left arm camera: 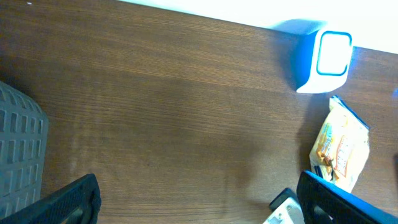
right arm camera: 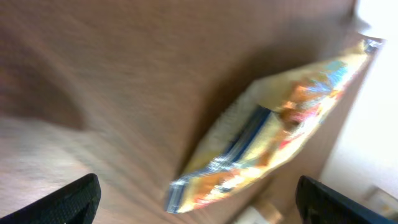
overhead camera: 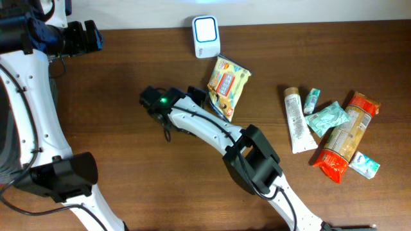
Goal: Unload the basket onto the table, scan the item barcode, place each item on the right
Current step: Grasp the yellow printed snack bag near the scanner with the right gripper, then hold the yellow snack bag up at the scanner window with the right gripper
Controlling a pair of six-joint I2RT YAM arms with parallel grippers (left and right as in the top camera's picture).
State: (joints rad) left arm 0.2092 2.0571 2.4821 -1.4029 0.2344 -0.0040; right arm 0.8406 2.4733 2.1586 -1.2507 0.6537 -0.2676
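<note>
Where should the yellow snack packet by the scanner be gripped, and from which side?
Probably by its lower crimped end, nearest the open right gripper, coming in low from that side with the jaws across the thin seam. The yellow snack packet lies flat on the table, and its middle looks wide and puffy, a poorer hold.

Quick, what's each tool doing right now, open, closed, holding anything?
Left tool: open, holding nothing.
Right tool: open, empty; the snack bag lies loose beyond it.
</note>
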